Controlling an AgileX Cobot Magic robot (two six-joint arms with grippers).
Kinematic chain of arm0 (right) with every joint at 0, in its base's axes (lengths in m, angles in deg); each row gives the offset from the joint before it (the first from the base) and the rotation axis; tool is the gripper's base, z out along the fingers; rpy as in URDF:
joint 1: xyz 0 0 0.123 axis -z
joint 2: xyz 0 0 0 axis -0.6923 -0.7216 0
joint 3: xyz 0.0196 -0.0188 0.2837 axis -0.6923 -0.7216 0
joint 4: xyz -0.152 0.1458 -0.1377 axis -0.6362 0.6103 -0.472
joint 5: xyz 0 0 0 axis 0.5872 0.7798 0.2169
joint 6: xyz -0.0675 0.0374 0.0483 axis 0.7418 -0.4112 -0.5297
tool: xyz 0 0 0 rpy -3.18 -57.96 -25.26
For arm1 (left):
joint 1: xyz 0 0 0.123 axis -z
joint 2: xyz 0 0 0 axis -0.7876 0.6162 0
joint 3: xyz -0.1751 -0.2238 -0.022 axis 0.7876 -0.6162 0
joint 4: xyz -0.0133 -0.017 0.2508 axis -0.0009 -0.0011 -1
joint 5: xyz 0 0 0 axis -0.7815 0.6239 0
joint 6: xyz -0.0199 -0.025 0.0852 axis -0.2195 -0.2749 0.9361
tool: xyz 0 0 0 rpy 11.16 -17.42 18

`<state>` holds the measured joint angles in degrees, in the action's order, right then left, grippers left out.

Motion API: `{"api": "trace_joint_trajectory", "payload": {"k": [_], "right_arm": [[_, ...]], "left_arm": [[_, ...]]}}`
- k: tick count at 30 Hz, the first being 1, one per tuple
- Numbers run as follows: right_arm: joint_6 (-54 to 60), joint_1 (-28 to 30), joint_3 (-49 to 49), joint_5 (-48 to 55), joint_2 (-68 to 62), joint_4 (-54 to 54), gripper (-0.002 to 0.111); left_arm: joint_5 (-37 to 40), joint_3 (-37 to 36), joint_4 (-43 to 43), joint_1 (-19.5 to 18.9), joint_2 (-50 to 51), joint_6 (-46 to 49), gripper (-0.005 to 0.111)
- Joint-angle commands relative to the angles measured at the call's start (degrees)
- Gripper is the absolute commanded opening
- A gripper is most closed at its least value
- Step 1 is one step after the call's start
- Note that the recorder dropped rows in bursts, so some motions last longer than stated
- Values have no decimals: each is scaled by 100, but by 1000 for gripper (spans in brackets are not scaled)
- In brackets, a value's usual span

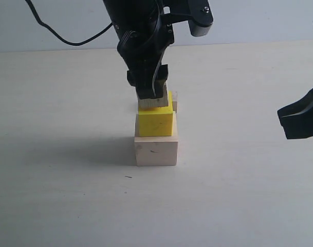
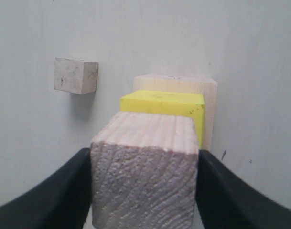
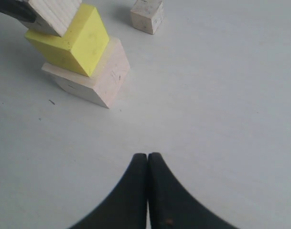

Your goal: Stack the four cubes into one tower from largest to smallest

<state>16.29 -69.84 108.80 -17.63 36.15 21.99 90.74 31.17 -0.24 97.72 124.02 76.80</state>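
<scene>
The left gripper (image 1: 152, 90) has its jaws clamped on two opposite faces of the small cube (image 2: 145, 176). This hangs right over the yellow cube (image 2: 164, 107), which sits on the pale cube (image 2: 208, 90); whether the two touch I cannot tell. A cube has no long axis, but its edges run about square with the yellow one's, so the move looks straight down. The smallest cube (image 2: 76, 75) lies on the table (image 1: 53, 195) beyond the stack. The right gripper (image 3: 148, 164), jaws together and empty, is well apart.
</scene>
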Motion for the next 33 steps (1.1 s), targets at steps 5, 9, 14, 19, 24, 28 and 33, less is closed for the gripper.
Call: {"api": "trace_joint_trajectory", "payload": {"k": [5, 9, 14, 19, 24, 28, 33], "right_arm": [[51, 3, -19, -13, 20, 2, 0], [51, 3, -19, -13, 20, 2, 0], [51, 3, -19, -13, 20, 2, 0], [51, 3, -19, -13, 20, 2, 0], [51, 3, -19, -13, 20, 2, 0], [51, 3, -19, -13, 20, 2, 0], [51, 3, -19, -2, 20, 1, 0]], "left_arm": [[-10, -29, 48, 2, -13, 5, 0], [-10, -29, 48, 2, -13, 5, 0], [-10, -29, 48, 2, -13, 5, 0], [-10, -29, 39, 2, -13, 5, 0], [-10, -29, 26, 2, -13, 19, 0], [-10, -29, 26, 2, -13, 117, 0], [-10, -29, 26, 2, -13, 117, 0]]}}
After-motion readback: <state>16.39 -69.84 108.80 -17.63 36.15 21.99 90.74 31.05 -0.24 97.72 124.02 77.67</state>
